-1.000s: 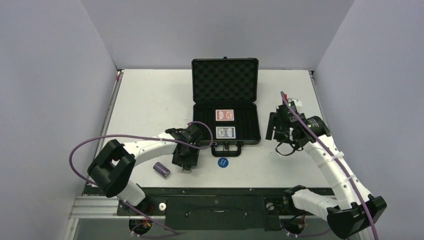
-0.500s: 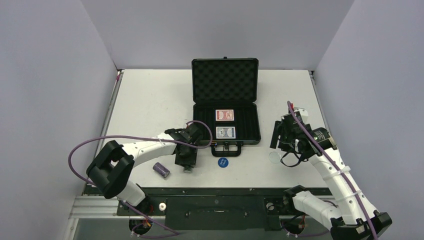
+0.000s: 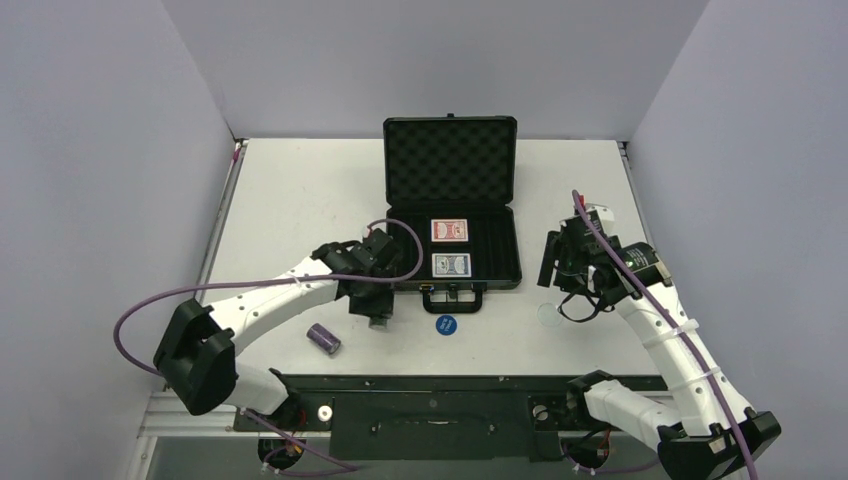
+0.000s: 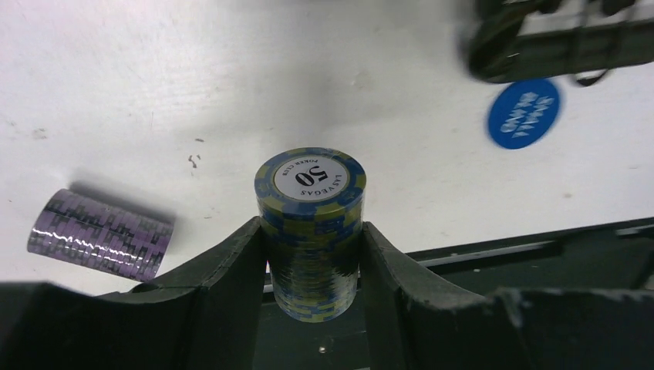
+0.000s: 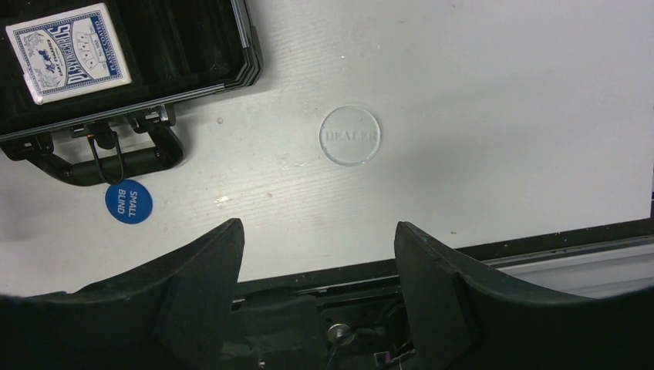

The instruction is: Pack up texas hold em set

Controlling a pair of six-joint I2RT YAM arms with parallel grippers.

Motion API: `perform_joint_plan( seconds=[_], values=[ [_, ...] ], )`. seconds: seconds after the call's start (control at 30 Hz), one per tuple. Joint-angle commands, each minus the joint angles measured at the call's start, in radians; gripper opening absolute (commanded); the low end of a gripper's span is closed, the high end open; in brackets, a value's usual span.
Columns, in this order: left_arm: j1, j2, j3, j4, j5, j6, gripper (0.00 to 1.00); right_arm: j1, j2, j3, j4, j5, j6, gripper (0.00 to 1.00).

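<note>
**Left wrist view: pincer clenched on a chip stack, case open with two decks inside**

The left pincer (image 4: 312,235) is clenched on an upright stack of blue-and-olive poker chips (image 4: 311,179), with one finger pressed against each side. The stack's white top label reads 50. I cannot tell whether its base touches the white worktop (image 3: 300,200). To its left a purple chip stack (image 4: 100,235) lies on its side, apart from the fingers. Farther right, a round blue disc printed SMALL BLIND (image 4: 523,113) lies flat on the worktop, just on the near side of the handle (image 3: 452,297) of the small black hard case (image 3: 512,250).

In the top view the case stands open, its foam-lined lid upright at the back. In its base a red card deck (image 3: 450,230) lies behind a blue card deck (image 3: 450,264). Both are flat and close together.

The right pincer (image 5: 318,231) is released, its jaws spread wide over bare worktop to the right of the case. Just beyond it a clear round disc marked DEALER (image 5: 350,136) lies flat, apart from the case.
</note>
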Motion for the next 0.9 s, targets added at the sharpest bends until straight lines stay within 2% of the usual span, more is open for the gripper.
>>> perform_joint_plan(
  seconds=[0.0,0.43,0.87],
  values=[
    [0.012,-0.050,0.174,-0.058,-0.031,0.014,0.00,-0.008,-0.008,0.027,0.001,0.017,0.001,0.67],
    [0.183,0.198,0.464,-0.042,0.053,0.146,0.00,-0.008,-0.063,-0.018,-0.014,-0.002,0.033,0.67],
    [0.208,0.491,0.726,-0.036,0.069,0.182,0.00,-0.008,-0.101,-0.033,-0.065,-0.012,0.042,0.67]
  ],
)
